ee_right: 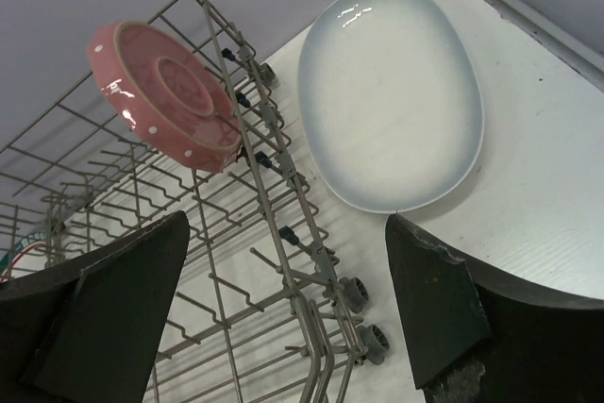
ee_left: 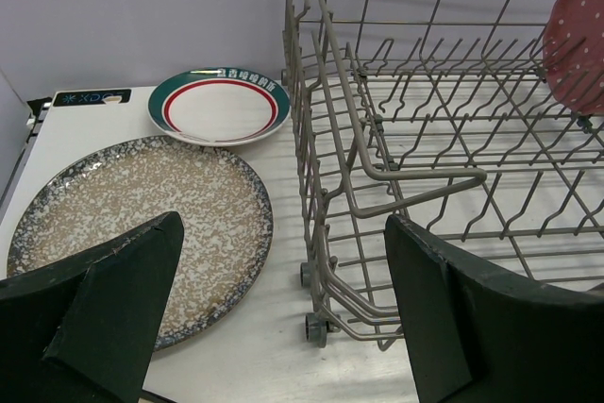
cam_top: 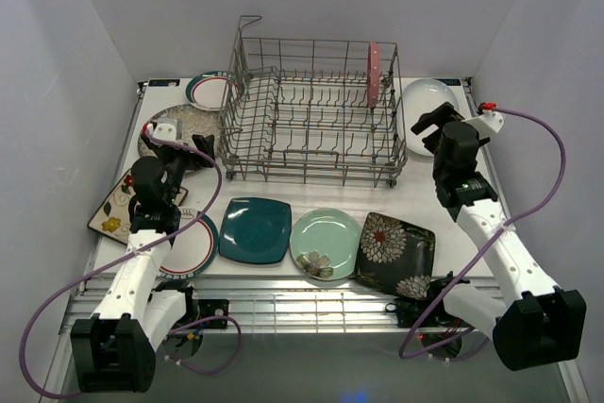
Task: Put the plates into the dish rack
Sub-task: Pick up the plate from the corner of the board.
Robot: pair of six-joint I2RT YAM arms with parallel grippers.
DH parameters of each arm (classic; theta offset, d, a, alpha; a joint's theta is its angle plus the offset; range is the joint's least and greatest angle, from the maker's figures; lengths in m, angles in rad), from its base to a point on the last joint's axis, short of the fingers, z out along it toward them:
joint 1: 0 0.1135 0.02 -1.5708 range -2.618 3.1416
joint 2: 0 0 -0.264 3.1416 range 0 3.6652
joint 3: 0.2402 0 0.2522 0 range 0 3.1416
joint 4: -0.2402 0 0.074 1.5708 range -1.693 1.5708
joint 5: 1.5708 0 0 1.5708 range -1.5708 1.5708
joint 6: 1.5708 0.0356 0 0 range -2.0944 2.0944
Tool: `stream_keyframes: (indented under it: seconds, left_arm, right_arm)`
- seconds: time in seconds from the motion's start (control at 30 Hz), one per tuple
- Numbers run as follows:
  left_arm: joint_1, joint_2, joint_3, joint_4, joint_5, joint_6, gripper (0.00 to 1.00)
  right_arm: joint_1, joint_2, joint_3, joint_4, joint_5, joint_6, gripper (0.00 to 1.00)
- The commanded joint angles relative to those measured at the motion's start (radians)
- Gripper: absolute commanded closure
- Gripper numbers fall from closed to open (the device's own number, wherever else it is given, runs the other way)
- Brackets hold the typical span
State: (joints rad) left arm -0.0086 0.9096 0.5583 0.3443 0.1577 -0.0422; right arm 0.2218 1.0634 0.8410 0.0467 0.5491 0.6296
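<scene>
Dish rack (cam_top: 311,110): just the one.
Pink scalloped plate (cam_top: 374,73): one.
White oval plate (cam_top: 429,101): one.
Green-and-red-rimmed plates: two, and here they are: back-left rimmed plate (cam_top: 209,90), front-left rimmed plate (cam_top: 200,241).
Speckled grey round plate (cam_top: 195,120): one.
Cream flowered square plate (cam_top: 113,214): one.
Teal square plate (cam_top: 255,230): one.
Mint round plate (cam_top: 326,238): one.
Black floral square plate (cam_top: 396,252): one.
Running total of plates: nine!

Top external: high, behind arm bases, looks down and forward over whole table (cam_top: 330,197); dish rack (cam_top: 311,110) sits centre-back.
Left wrist: low, close, faces rack's left side; speckled grey plate (ee_left: 142,205) on left of view.
Right wrist: close, above, tilted, faces rack's right side and white oval plate (ee_right: 392,110).
Shared by both wrist views: pink scalloped plate (ee_left: 578,40) in rack.
</scene>
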Motion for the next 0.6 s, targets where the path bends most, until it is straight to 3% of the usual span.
stream_keyframes:
  seconds: [0.0,0.17,0.43,0.57]
  left_arm:
    - [0.006,-0.017,0.012,-0.007,0.019,-0.005,0.02]
    - [0.006,-0.014,0.015,-0.011,0.042,-0.007,0.02]
    - [0.006,0.000,0.032,-0.037,0.091,-0.007,0.02]
    - [0.006,-0.005,0.035,-0.041,0.097,-0.007,0.02]
  right_arm:
    - [-0.009,-0.055,-0.034,-0.001,-0.084,0.021,0.10]
    - [-0.009,-0.088,-0.045,-0.166,-0.107,0.080,0.08]
    - [-0.009,-0.109,-0.036,-0.347,0.020,0.393,0.10]
    - [-0.009,-0.092,-0.043,-0.369,0.026,0.412,0.10]
